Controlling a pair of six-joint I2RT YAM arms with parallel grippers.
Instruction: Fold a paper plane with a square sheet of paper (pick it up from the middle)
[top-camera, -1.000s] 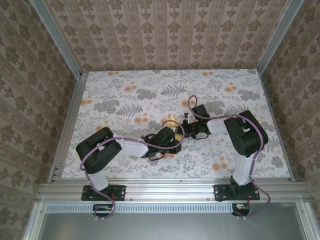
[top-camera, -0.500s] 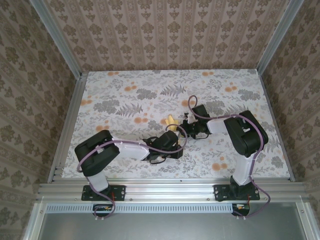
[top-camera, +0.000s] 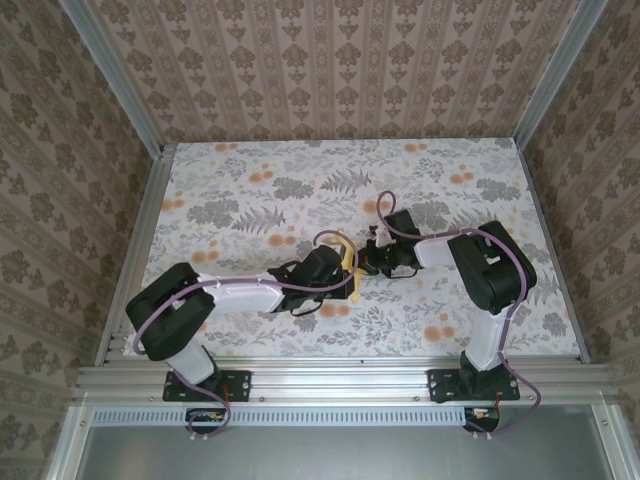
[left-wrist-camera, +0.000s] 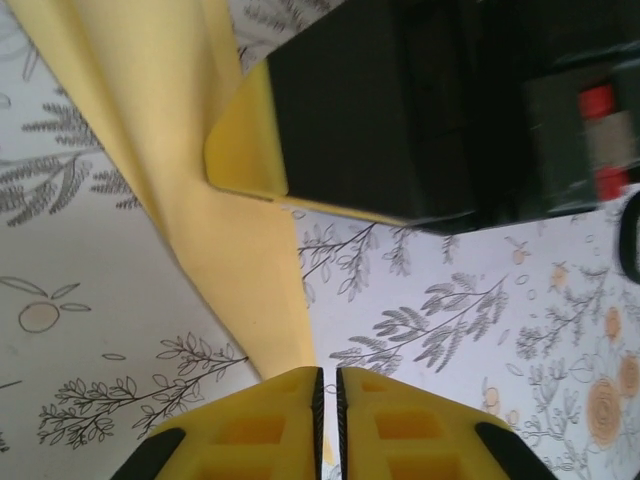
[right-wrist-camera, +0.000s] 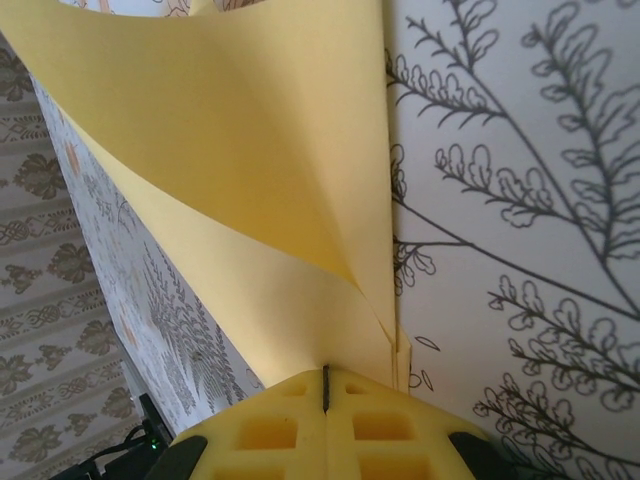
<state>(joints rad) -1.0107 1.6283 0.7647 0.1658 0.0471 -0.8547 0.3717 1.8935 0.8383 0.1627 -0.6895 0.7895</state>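
Folded yellow paper (left-wrist-camera: 235, 270), long axis upper left to lower centre, tip at left pincer (left-wrist-camera: 328, 385) pressed nearly together; right pincer (right-wrist-camera: 326, 380) pinching the paper's side near its middle.

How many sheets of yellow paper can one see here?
1. The folded yellow paper sheet is near the middle of the table, held by the right gripper. Another sheet may be hidden.
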